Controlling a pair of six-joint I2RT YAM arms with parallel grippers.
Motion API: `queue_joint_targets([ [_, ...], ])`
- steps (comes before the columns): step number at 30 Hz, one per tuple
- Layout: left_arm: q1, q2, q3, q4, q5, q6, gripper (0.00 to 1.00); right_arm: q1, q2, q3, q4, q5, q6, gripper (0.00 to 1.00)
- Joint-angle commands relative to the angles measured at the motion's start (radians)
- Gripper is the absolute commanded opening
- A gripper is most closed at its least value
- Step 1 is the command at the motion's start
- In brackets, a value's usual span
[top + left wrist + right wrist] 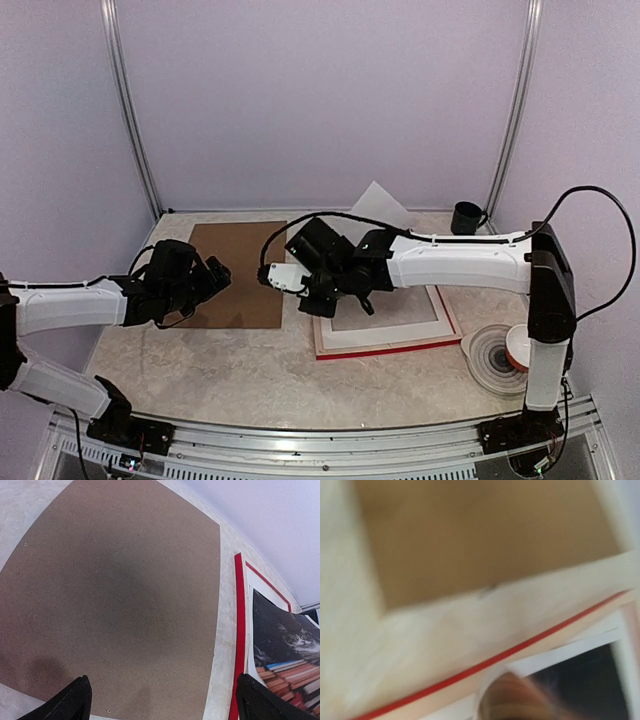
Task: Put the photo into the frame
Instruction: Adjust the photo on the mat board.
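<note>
Top view, frame: the frame [390, 349] lies flat on the table [250, 370], right of the backing board [240, 255], with the white mat [385, 335] showing inside it.
Top view, photo: the photo [318, 243] is tipped up over the frame, its top sticking up past the middle of the far edge, not seated.
Top view, right claw: your right claw [305, 287] is pinched tight over the frame's near left part. It looks to be gripping the photo's edge.
Top view, left claw: your left claw [215, 272] hangs over the board.
Left wrist, claw: spread wide and empty, with the board beneath.
Left wrist, photo: the print overlaps the mat just inside the red rail, one edge lifted.
Right wrist: blurred. You can read the red edge and a dark corner of print, but not the fingers.
Done: the photo is at the frame.
Left: lay it flat and square inside, then release.
</note>
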Motion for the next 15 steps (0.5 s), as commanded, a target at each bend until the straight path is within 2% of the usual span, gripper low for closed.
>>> queue_joint_targets([
  [1,0.021,-0.017,-0.033,0.004,-0.037,0.005,0.99,0.079,0.063,-0.020,-0.103,0.181,-0.064,0.00],
  [8,0.117,-0.115,-0.087,-0.008,-0.044,0.003,0.99,0.150,0.132,-0.050,-0.101,0.216,-0.069,0.00],
  [15,0.126,-0.072,-0.103,0.045,-0.016,0.003,0.99,0.223,0.202,0.015,-0.091,0.234,-0.108,0.00],
])
